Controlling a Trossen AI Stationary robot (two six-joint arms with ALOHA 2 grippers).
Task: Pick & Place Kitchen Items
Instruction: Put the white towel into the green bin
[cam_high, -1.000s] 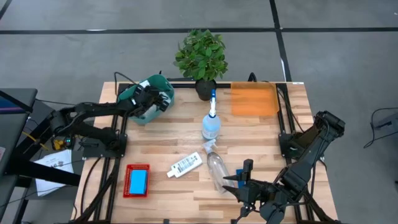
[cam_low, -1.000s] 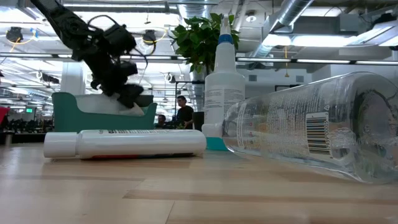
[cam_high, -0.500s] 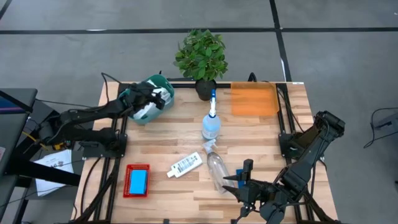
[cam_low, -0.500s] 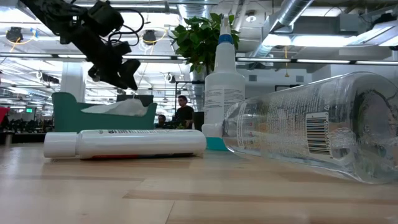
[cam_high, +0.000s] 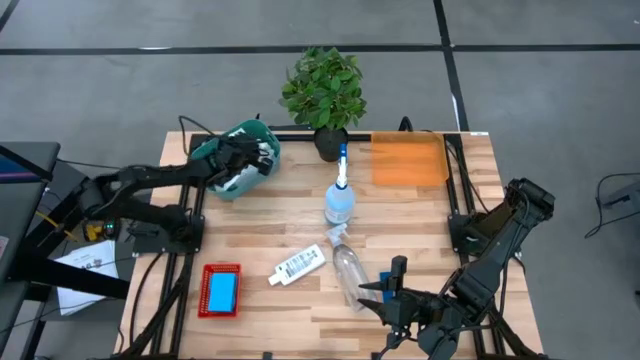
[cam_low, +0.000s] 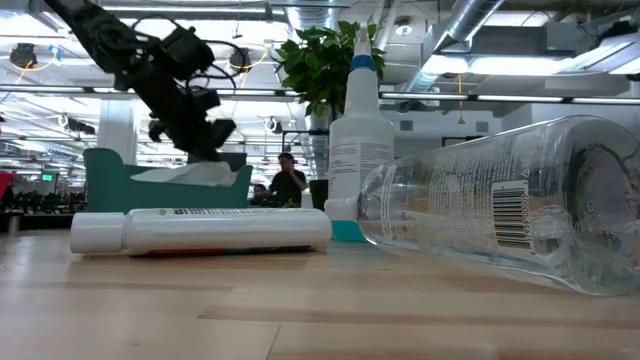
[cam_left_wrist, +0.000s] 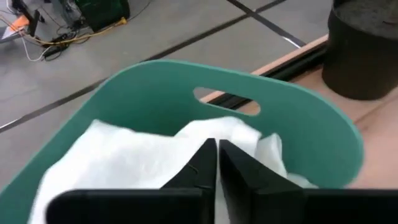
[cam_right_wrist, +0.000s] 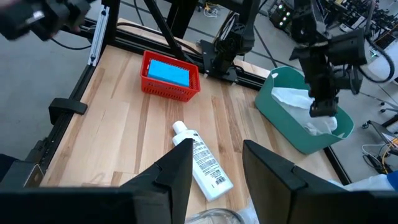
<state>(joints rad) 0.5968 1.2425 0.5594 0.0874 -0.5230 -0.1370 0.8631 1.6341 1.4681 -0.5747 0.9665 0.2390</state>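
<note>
The white cloth lay inside the teal bin at the far left corner of the table, so it looked put away. The left gripper hung right over the cloth with its fingers pressed together, holding nothing. The right gripper waited near the front edge with its fingers apart and empty. Close by lay a clear spray bottle and a small white bottle, probably next to be picked.
</note>
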